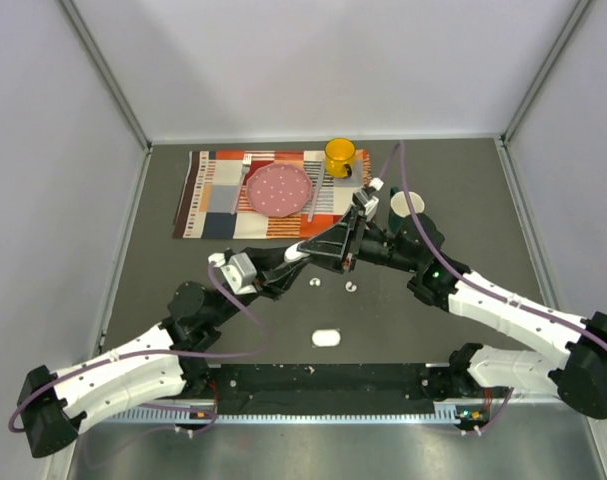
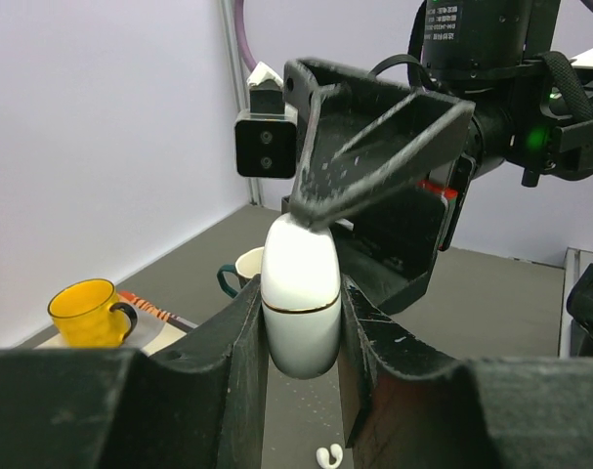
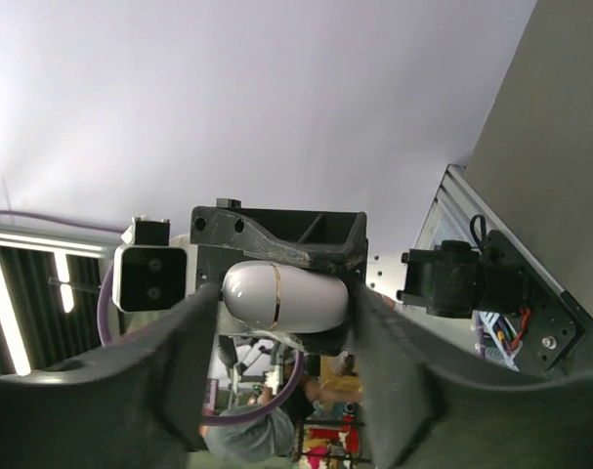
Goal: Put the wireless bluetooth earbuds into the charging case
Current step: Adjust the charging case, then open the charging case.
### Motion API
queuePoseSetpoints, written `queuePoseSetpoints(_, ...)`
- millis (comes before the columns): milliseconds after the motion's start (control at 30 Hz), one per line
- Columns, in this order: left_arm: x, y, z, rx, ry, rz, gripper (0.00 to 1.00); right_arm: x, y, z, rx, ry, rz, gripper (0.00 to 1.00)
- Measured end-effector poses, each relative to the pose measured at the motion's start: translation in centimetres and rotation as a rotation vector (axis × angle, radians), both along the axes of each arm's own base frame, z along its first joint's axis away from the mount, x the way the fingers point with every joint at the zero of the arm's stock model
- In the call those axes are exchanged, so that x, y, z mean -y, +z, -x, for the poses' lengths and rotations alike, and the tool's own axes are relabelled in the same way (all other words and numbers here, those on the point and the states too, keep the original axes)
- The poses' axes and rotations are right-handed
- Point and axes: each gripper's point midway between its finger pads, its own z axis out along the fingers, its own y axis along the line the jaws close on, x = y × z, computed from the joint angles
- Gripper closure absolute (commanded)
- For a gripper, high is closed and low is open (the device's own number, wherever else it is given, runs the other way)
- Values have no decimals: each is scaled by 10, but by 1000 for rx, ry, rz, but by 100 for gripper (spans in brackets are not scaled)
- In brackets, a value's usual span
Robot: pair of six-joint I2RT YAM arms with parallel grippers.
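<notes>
Top external view: two tiny white earbuds (image 1: 316, 283) lay loose on the table (image 1: 463, 190), near a second white case (image 1: 326, 338). Left gripper (image 2: 300, 327) was clamped on the upright charging case (image 2: 299, 283), held aloft with its lid shut; right gripper (image 3: 286, 293) straddled the case's top, firm grip or not undeterminable. No earbuds seated, by appearance: lid opening and every insertion outstanding.
</notes>
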Motion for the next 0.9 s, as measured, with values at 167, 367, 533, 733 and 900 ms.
queuePoseSetpoints(167, -4, 0, -1, -19, 7, 51, 100, 3, -8, -2, 24, -28, 32, 18)
queuePoseSetpoints(367, -12, -3, 0, -59, -3, 133, 100, 17, -10, -6, 161, -98, 136, 17)
queuePoseSetpoints(533, -19, -4, 3, -45, -35, 172, 100, 29, 16, -9, 369, -147, 201, 16)
queuePoseSetpoints(733, -20, 0, 14, 25, -121, 153, 100, 43, 32, -8, 583, -159, 306, 18)
queuePoseSetpoints(900, -20, -2, 19, 41, -174, 133, 100, 42, 21, -11, 661, -124, 407, 18)
